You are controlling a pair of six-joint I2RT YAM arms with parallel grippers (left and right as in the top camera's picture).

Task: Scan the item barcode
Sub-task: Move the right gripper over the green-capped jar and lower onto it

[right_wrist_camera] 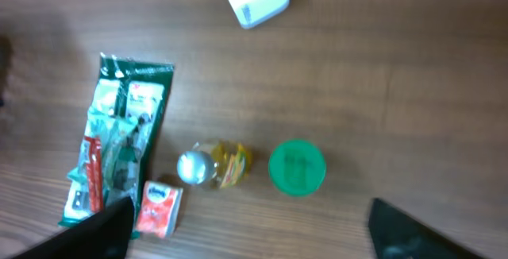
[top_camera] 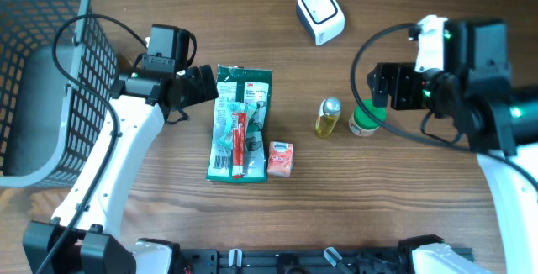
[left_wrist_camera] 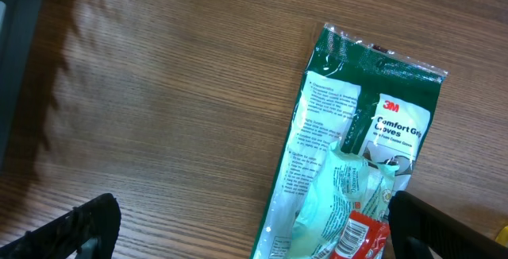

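Overhead, left gripper (top_camera: 206, 85) and right gripper (top_camera: 376, 85) both gape wide, and the green-capped jar (top_camera: 363, 123) (well apart from the scanner (top_camera: 320, 12)) stands so near the yellow bottle (top_camera: 328, 118) that closing fingers may knock it aside.

Open tabletop (top_camera: 324, 68) lies between scanner (top_camera: 320, 12) and yellow bottle (top_camera: 327, 118).

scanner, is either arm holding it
No, the scanner stands alone near the far edge, with nothing touching it.

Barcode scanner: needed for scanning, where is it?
Overhead view: the white scanner sits at the far edge, slightly right of centre, beyond the yellow bottle and green-lidded jar.
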